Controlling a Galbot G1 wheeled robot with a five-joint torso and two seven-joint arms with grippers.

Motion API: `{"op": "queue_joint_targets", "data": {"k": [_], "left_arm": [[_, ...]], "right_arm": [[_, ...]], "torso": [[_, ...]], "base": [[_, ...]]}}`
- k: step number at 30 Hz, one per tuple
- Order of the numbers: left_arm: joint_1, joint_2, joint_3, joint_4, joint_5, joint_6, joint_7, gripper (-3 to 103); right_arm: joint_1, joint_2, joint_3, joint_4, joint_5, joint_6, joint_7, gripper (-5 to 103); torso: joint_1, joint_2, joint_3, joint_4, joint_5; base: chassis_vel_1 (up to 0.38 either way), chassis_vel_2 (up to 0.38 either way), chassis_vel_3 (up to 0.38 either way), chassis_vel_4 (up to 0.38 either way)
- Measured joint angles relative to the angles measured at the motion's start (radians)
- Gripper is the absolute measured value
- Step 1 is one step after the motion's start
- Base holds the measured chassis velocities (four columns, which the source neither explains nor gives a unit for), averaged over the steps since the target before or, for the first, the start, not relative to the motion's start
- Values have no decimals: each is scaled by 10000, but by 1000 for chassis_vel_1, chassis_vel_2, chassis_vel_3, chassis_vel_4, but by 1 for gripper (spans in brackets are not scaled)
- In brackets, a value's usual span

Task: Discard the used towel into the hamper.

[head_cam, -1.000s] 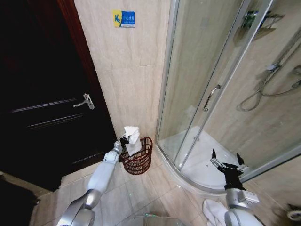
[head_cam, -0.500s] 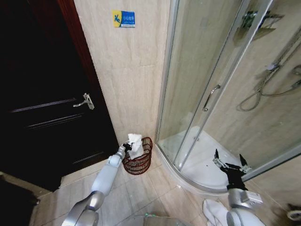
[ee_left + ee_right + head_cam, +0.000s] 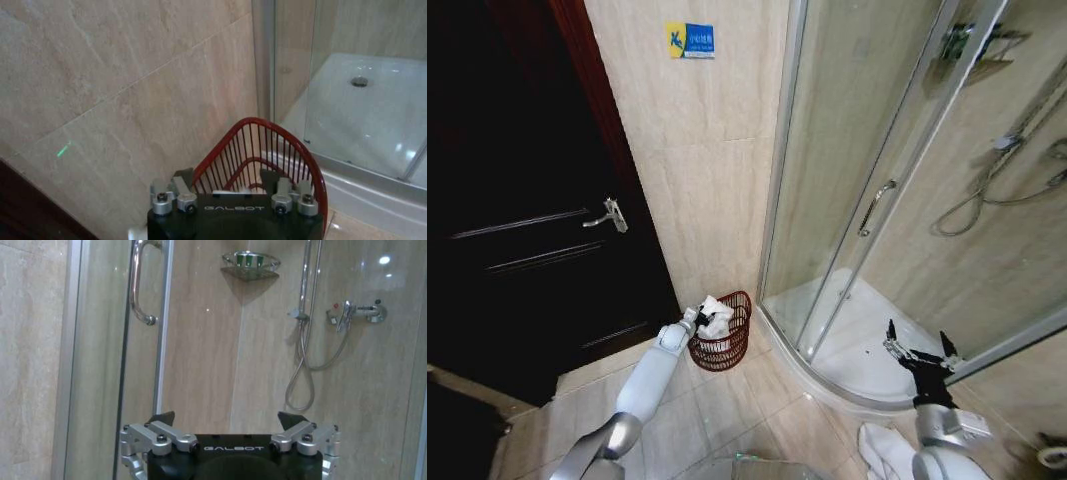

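Near lower centre of the head view, the crumpled white towel (image 3: 715, 318) sits inside the dark red wire hamper (image 3: 727, 345), left hand (image 3: 695, 318) open at its rim; right hand (image 3: 920, 352) open, idle; only withdrawal apparently remains.

Both arms: smooth silver-grey shells with rounded joints. Left claw (image 3: 235, 189) and right claw (image 3: 227, 421): black housing lettered "GALBOT" in white, silver finger brackets with round screws, dark pointed tips.

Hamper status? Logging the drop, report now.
Left gripper at hamper rim, white towel in hamper. Right gripper open, idle near shower. Nothing blocking.
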Motion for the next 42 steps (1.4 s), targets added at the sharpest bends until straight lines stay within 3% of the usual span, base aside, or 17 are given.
{"op": "queue_joint_targets", "data": {"k": [4, 6, 10, 17, 21, 25, 26, 29, 32, 40, 42], "left_arm": [[0, 14, 39, -32, -44, -51, 0, 85], [3, 25, 44, -46, -55, -66, 0, 85], [35, 53, 42, -112, -99, -114, 8, 100], [416, 174, -52, -613, -668, -407, 6, 100], [1128, 321, -277, -1619, -1122, -553, -135, 100], [2510, 335, -852, -3077, -2065, -1365, -1191, 100], [2510, 335, -852, -3077, -2065, -1365, -1191, 100], [3557, 26, -1612, -3921, -2278, -2596, -2109, 100], [4323, -93, -1998, -4814, -2542, -2961, -2574, 100], [5856, -34, -2854, -6832, -3070, -3120, -2822, 100], [6393, 50, -3393, -7850, -3414, -3100, -2750, 100]], "right_arm": [[-16, 14, -32, 55, -14, 0, -4, 100], [-17, 20, -33, 76, -17, -1, -6, 100], [-30, 58, -48, 131, -35, -11, -9, 100], [-87, 129, -86, 225, -68, -19, -17, 100], [-112, 160, -114, 277, -83, -22, -23, 100], [-102, 276, -262, 277, -173, 13, -49, 100], [-102, 276, -262, 277, -173, 13, -49, 100], [-99, 425, -356, 228, -280, 136, -151, 100], [-104, 472, -320, 219, -302, 180, -250, 100], [-259, 445, 6, 555, -40, 52, -393, 100], [-353, 389, 158, 769, 48, -34, -447, 100]], "torso": [[0, 0, 0, 0, -1], [0, 0, 0, 0, 0], [0, 0, 0, 0, -1], [0, 0, 0, 0, -3], [0, 0, 0, 0, -3], [0, 1, 0, 2, -5], [0, 1, 0, 2, -5], [0, 0, 0, 2, -5], [0, 1, -1, 1, -1], [0, 1, 0, 1, -3], [-1, 1, -1, 0, -2]], "base": [[0, 0, 0, 0], [0, 0, 0, 0], [0, 0, 0, 0], [0, 0, 0, 0], [0, 0, 0, 0], [0, 0, 0, 0], [0, 0, 0, 0], [0, 0, 0, 0], [0, 0, 0, 0], [0, 0, 0, 0], [0, 0, 0, 0]]}}
